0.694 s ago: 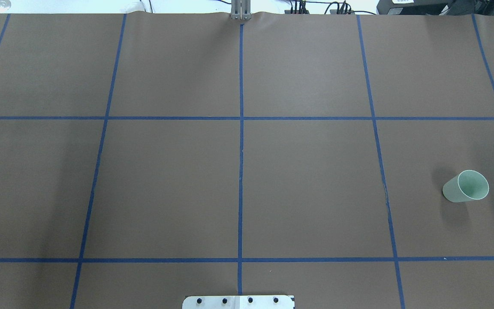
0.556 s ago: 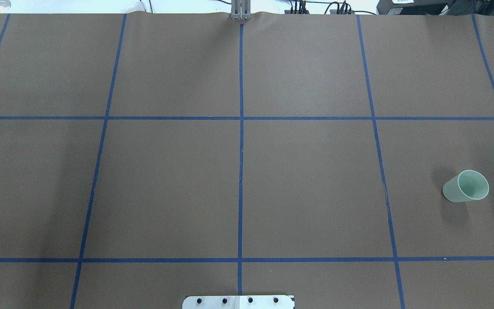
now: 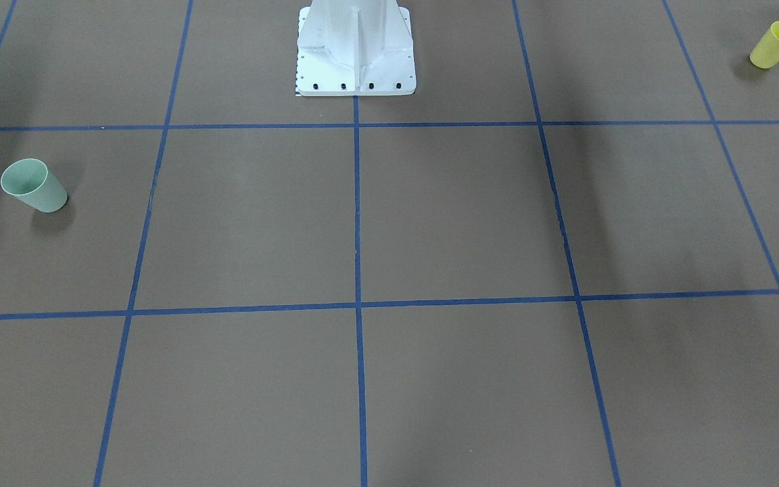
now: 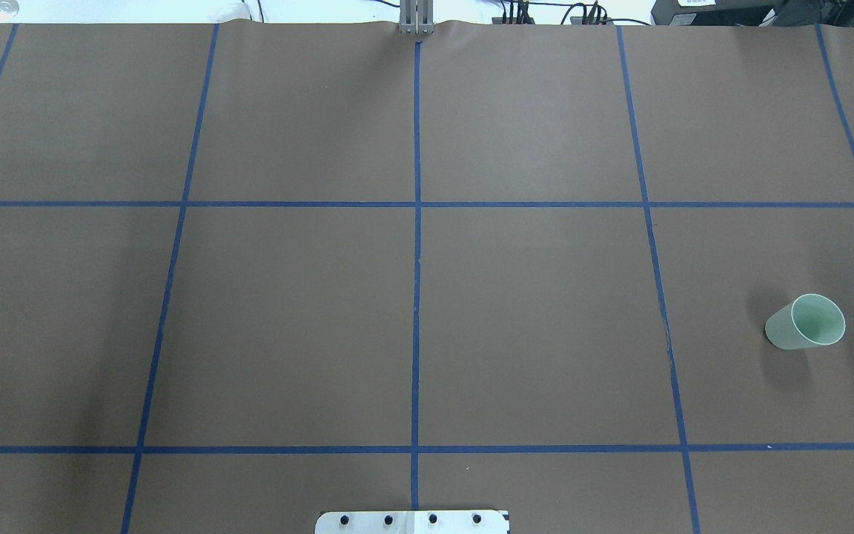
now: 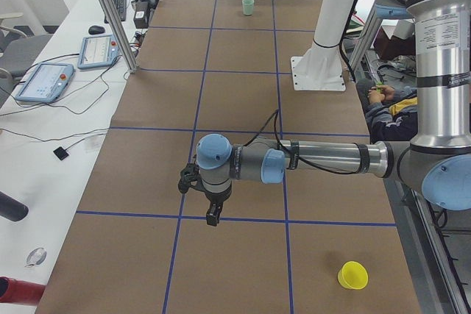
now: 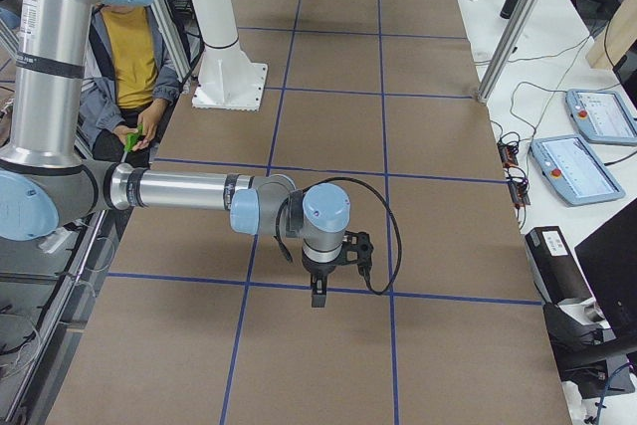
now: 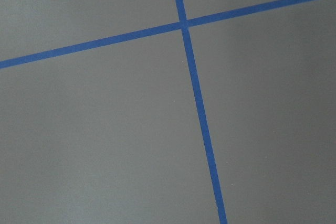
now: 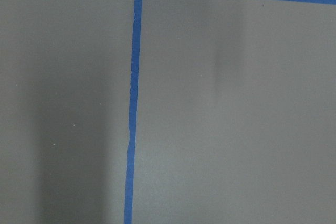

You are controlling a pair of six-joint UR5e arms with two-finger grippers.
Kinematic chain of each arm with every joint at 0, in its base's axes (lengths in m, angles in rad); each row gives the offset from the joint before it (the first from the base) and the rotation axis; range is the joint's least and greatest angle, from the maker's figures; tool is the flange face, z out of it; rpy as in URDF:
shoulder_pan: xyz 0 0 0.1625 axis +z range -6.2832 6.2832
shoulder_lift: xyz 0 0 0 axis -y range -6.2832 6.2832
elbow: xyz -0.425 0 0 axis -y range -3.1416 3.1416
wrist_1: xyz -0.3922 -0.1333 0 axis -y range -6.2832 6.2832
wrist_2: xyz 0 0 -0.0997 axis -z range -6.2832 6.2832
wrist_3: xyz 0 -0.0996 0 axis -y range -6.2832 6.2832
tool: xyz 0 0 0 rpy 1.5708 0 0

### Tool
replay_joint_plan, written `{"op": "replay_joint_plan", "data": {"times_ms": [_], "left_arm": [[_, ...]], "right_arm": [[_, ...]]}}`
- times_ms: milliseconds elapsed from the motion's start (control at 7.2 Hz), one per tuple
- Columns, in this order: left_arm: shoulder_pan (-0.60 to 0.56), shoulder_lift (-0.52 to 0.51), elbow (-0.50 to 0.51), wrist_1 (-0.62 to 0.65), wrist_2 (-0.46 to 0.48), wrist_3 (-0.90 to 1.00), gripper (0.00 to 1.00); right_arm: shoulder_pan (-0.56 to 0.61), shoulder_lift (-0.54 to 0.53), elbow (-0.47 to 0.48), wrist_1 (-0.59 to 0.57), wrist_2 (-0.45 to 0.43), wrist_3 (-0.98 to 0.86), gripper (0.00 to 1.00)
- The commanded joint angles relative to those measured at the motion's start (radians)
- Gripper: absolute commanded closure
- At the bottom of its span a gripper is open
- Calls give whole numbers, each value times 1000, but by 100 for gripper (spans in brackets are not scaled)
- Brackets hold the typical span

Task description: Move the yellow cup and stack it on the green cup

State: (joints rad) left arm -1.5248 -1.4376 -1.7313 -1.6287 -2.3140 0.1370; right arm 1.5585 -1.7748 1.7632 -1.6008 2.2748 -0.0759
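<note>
At the desk's end on the robot's own left, the yellow cup (image 3: pixel 776 43) stands upright, mouth up, close to the robot-side edge. Further in, the left arm reaches out low over the brown desk (image 4: pixel 286 319), which is gridded with blue tape lines (image 4: pixel 416 297). The left pincer (image 5: pixel 212 215) hangs pointing down over one of those lines, well apart from the yellow cup. Only a side view shows it, so I cannot tell whether it is released or clenched. Midway along the robot-side edge stands the white pedestal (image 3: pixel 356 47), bolted down on the centre line. Past it, the right arm reaches out the same way, and the right pincer (image 6: pixel 318 296) points down beside a tape line. Its state too cannot be told from the side view. Near the desk's end on the robot's right, the green cup (image 4: pixel 805 322) stands upright, well apart from both pincers and from the yellow cup.
</note>
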Motion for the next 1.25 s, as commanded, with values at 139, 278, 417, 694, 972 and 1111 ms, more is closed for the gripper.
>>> {"op": "replay_joint_plan", "data": {"times_ms": [139, 278, 417, 694, 972, 1111], "left_arm": [[-2, -65, -33, -11, -1, -7, 0], [-2, -113, -25, -64, 1, -7, 0], [-2, -119, -31, -127, -5, -7, 0], [-2, -119, -22, -197, -8, -42, 0], [0, -107, -27, -242, -5, -99, 0], [0, -101, -27, -243, -2, -143, 0]], "right_arm": [[0, 8, 13, 2, 0, -2, 0], [0, 5, 7, 30, 0, -2, 0], [0, -9, -7, 91, 0, -4, 0], [0, -9, -33, 99, 3, -10, 0], [6, -5, -50, 100, 79, -8, 0], [5, -14, -48, 94, 77, -9, 0]]}}
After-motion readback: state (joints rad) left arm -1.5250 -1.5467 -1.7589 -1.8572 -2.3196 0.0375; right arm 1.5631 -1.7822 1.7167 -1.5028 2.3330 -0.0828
